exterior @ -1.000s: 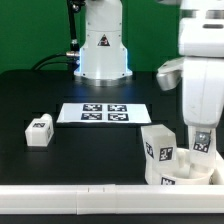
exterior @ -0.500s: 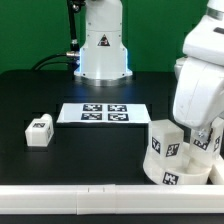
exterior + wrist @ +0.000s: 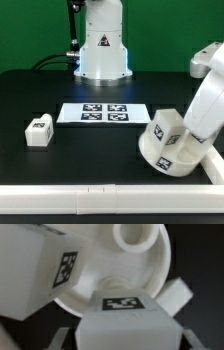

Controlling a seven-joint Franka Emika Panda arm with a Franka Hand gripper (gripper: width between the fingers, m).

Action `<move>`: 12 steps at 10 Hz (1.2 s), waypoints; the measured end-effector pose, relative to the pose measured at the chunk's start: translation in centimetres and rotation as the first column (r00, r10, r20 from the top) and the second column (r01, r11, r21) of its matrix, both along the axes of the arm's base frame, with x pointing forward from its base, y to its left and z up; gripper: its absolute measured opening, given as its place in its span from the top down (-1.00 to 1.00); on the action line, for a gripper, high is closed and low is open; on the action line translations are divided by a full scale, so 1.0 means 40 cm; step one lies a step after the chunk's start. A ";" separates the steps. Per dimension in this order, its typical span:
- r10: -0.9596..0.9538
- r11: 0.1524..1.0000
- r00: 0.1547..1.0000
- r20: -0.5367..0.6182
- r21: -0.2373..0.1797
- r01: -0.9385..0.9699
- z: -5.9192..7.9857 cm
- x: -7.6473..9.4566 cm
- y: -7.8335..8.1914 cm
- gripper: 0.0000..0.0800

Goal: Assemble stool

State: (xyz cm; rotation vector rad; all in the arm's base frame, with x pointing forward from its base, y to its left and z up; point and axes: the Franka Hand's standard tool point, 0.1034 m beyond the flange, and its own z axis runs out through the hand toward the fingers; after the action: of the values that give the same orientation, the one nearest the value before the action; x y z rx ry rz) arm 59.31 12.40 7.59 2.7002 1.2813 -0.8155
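Nearest in the exterior view: a long white border rail (image 3: 100, 190), running along the front edge of the black surface (image 3: 40, 95). Just behind it, toward the exterior view's right: the round, thick white plastic stool seat (image 3: 172, 155), tipped steeply on edge rather than lying flat, with blocky legs standing out of it. Cannot tell whether its lowest rim touches the surface.

Seen up close from the wrist: pale disc face with a recessed round socket (image 3: 135, 238), plus two short blocky white plastic legs. Centred before the lens, the gripped leg (image 3: 125, 314), wearing a black-and-white square tag (image 3: 125, 303) turned to the camera; off to one side, the second leg (image 3: 40, 277), also tagged. Only blocky patterns on these tags, nothing lettered.

Hand (image 3: 125, 339) clenched on the gripped leg, judging by the blurred grey shapes flanking it; in plain sight beside the stool seat in the exterior view. White arm (image 3: 210, 95) leaning hard, slanting down from the exterior view's upper right to the seat.

Further back, toward the exterior view's left: a loose white blocky leg (image 3: 38, 131), lying alone, well apart from the seat, one tag facing up. Beyond, mid-surface: the marker board (image 3: 105, 113), flat, printed with four black tags in two rows of two. Farthest: the arm's white base (image 3: 103, 62), bearing a triangular warning sticker (image 3: 103, 42); symbol inside too small to make out.
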 end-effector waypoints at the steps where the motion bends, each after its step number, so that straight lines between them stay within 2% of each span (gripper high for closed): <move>1: -0.011 1.000 1.000 -0.023 -0.011 0.011 -0.004 0.010 -0.003 0.16; 8: -0.012 1.000 1.000 0.023 0.012 0.012 -0.003 0.035 -0.001 0.16; 9: -0.029 0.998 0.994 0.103 0.060 0.023 0.002 0.066 -0.001 0.16; 10: -0.040 0.996 0.988 0.151 0.085 0.027 0.004 0.071 -0.013 0.16; 12: -0.082 0.985 0.961 0.263 0.171 0.037 0.009 0.089 -0.027 0.16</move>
State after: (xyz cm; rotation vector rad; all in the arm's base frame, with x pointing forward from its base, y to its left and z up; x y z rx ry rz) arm 62.88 11.31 7.96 2.8625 1.2595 -0.3402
